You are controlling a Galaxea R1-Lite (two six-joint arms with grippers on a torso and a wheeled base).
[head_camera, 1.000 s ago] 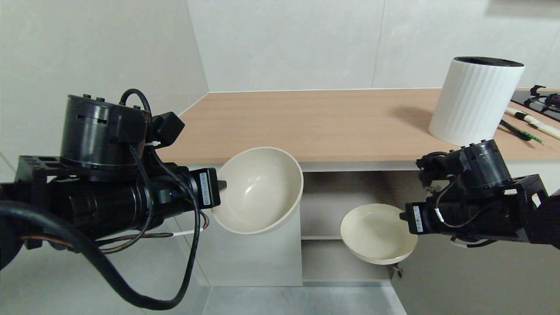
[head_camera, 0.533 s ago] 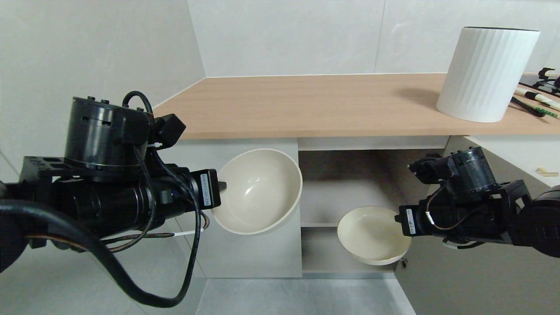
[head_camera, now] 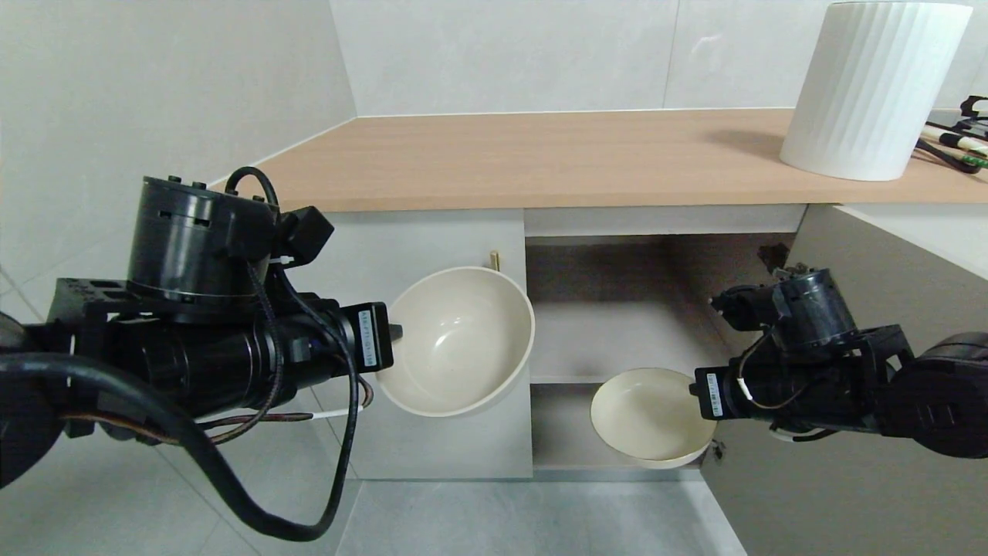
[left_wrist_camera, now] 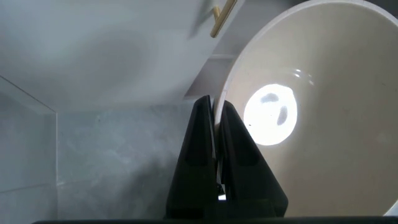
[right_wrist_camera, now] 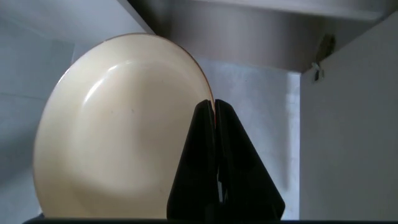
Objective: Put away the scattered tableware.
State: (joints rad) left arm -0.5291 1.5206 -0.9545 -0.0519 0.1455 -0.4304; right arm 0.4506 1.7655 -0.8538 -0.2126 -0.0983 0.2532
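Under the wooden counter (head_camera: 540, 162), before a low cabinet (head_camera: 617, 340), two arms each hold one dish.

At left, the left gripper (head_camera: 392, 333) is clamped tight on the rim of a deep cream bowl (head_camera: 455, 340). The bowl hangs in the air before the closed door (head_camera: 432, 239), tipped so its glossy hollow faces outward.

Right of the door, the compartment stands open, with a shelf (head_camera: 587, 378) across it.

At right, the right gripper (head_camera: 693, 390) pinches the rim of a shallow cream plate (head_camera: 648, 417), held at the mouth of the lower space.

Both dishes look stiff, smooth and glazed. They are probably slippery and breakable. The thin rim is the natural hold, though a rim pinch may let the deep bowl swing.
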